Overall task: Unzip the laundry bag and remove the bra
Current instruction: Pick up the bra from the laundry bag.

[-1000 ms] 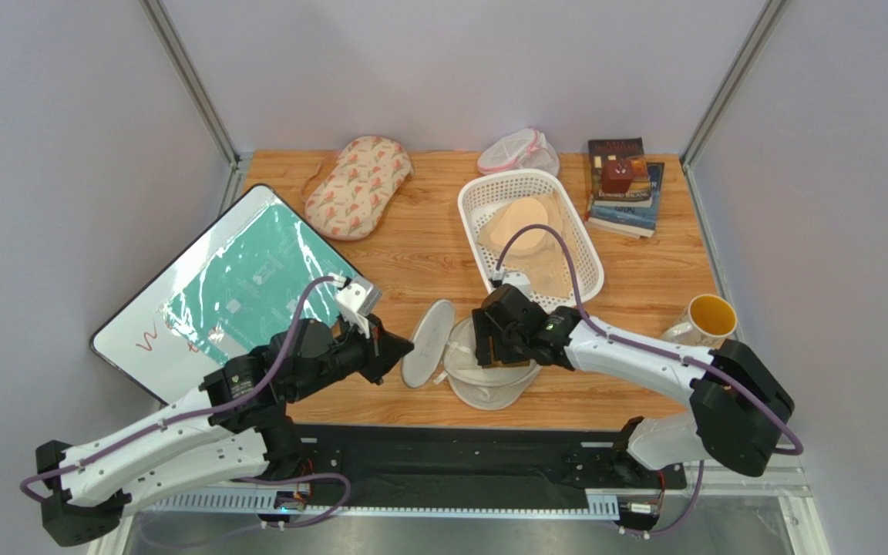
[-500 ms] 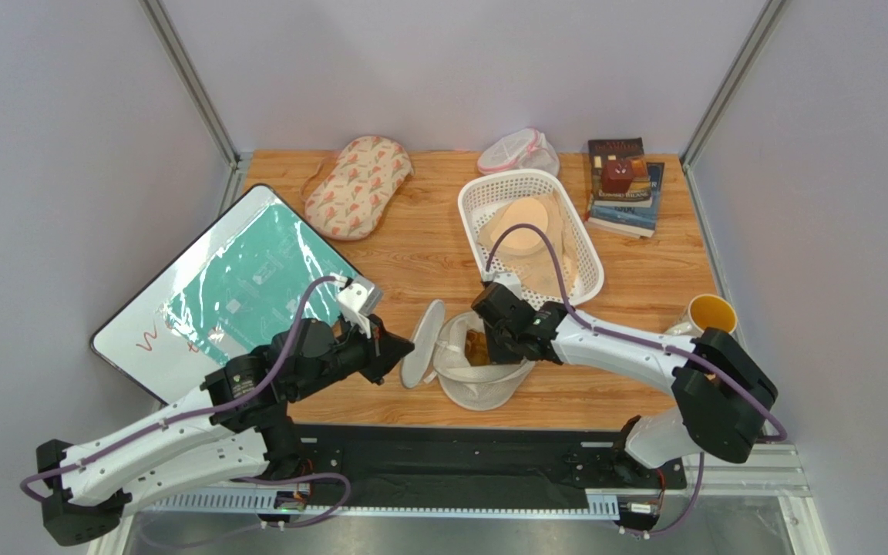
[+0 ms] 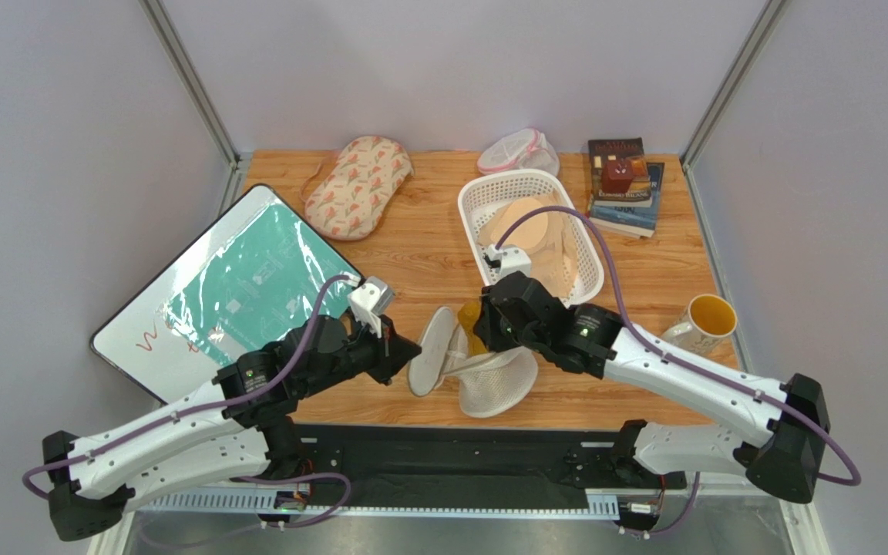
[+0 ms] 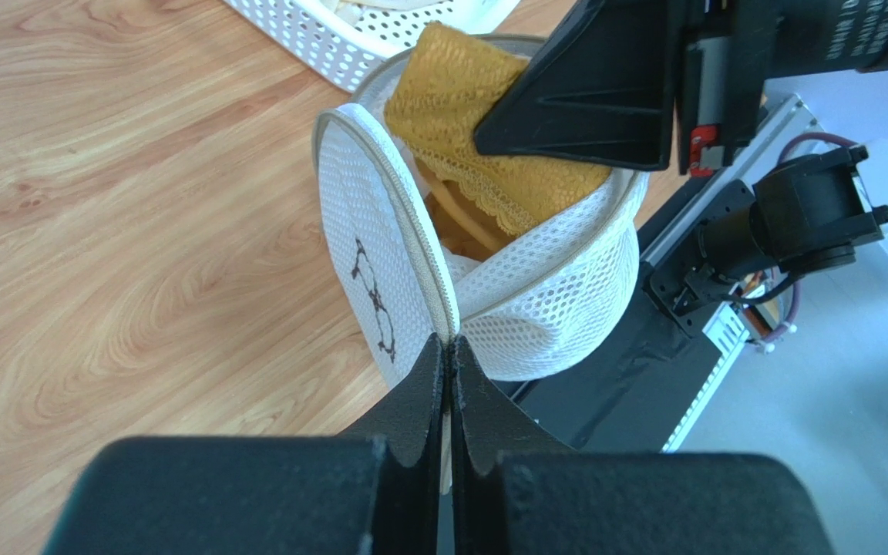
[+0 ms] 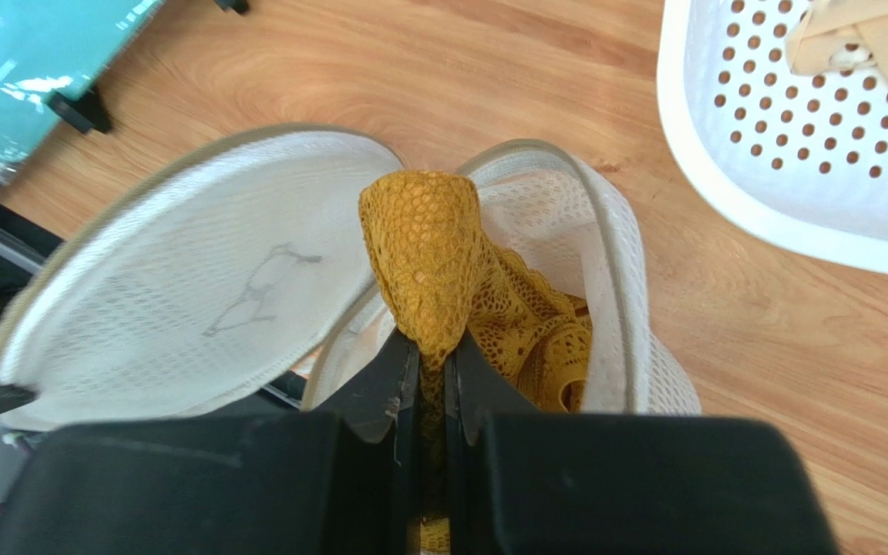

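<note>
The round white mesh laundry bag (image 3: 493, 382) lies unzipped near the table's front edge, its lid flap (image 3: 430, 345) with the black bra icon standing open to the left. My left gripper (image 3: 412, 350) is shut on the outer edge of the open lid flap. The mustard-yellow lace bra (image 5: 428, 257) sticks up out of the bag's mouth. My right gripper (image 5: 428, 349) is shut on a bunched fold of it, just above the opening. The rest of the bra (image 4: 495, 174) is still inside the bag (image 4: 553, 306).
A white perforated basket (image 3: 474, 206) holding a pale peach bra (image 3: 524, 226) stands behind the bag. Further back lie an oval patterned bag (image 3: 358, 185), a small pink-trimmed mesh bag (image 3: 516, 150) and stacked books (image 3: 622, 185). A yellow mug (image 3: 709, 315) is right, a whiteboard (image 3: 240, 289) left.
My right gripper went down into the bag, shut on the yellow bra and drew a fold up out of the opening. The bag tipped and shifted; my left gripper kept its hold.
</note>
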`<action>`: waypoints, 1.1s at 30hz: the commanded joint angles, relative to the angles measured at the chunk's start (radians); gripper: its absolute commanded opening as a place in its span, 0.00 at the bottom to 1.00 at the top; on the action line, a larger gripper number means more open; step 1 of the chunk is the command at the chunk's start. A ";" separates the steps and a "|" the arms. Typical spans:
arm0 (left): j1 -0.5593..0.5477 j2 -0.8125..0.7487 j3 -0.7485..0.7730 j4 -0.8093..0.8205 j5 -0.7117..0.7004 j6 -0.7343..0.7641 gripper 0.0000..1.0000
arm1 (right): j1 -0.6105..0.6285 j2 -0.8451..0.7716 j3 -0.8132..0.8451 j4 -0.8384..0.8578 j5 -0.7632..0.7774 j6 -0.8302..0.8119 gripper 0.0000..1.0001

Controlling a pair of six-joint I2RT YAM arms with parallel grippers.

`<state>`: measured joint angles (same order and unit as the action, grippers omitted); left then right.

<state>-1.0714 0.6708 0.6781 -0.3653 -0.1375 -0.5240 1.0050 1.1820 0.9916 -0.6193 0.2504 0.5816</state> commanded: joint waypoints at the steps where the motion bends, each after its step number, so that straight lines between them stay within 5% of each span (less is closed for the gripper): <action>1: 0.004 0.018 0.020 0.060 0.061 -0.019 0.00 | 0.006 -0.097 -0.047 0.142 0.052 0.030 0.00; 7: 0.004 0.047 0.026 0.097 0.121 -0.021 0.00 | 0.004 -0.058 -0.005 0.130 0.102 0.011 0.00; 12: 0.002 0.096 0.014 0.177 0.206 -0.039 0.00 | 0.004 -0.027 -0.008 0.280 0.039 0.040 0.00; 20: 0.002 0.084 -0.003 0.114 0.139 -0.030 0.00 | 0.004 -0.076 0.079 0.268 0.082 0.023 0.00; 33: 0.002 0.058 -0.032 0.049 0.070 -0.022 0.00 | 0.003 -0.288 -0.025 0.357 0.161 0.075 0.00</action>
<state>-1.0714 0.7395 0.6506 -0.2749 -0.0204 -0.5514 1.0058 0.9295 0.9985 -0.3443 0.3603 0.6254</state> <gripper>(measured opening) 0.007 0.068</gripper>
